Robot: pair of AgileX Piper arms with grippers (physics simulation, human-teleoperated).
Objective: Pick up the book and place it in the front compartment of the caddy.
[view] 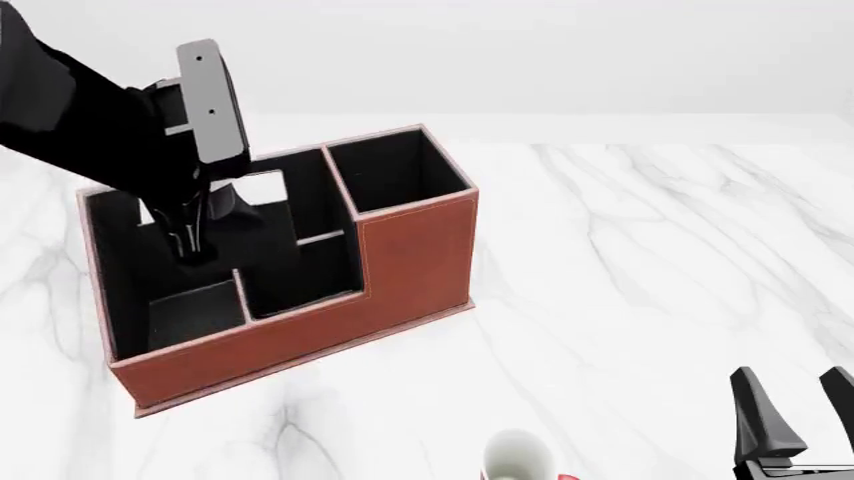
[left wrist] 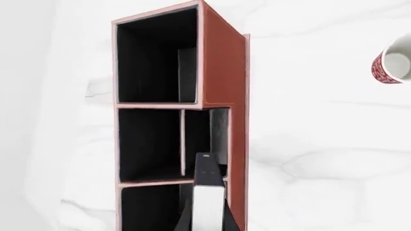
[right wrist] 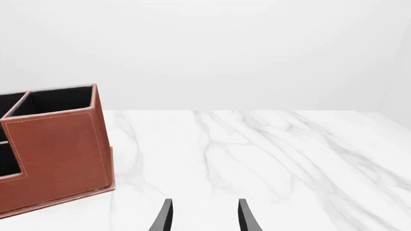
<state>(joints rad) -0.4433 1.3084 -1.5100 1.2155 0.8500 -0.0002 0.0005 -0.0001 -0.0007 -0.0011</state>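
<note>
The reddish-brown caddy (view: 400,255) stands on the marble table, its black compartments open upward and its lower front wall facing me. My left gripper (view: 194,248) hangs fingers-down over the caddy's left half, just above the compartments. In the left wrist view the left gripper (left wrist: 207,225) is shut on the book (left wrist: 207,192), a thin black slab with a white band, held on edge above the divider inside the caddy (left wrist: 222,72). In the front view the book shows, dark and white, at the dark fingers. My right gripper (view: 801,412) rests open and empty at the table's near right, its fingertips (right wrist: 244,216) apart.
A white-and-red mug (view: 518,458) stands near the front edge, between the caddy and my right arm; the same mug (left wrist: 393,65) shows in the left wrist view. From the right wrist view, the caddy's tall end (right wrist: 57,149) is off to one side.
</note>
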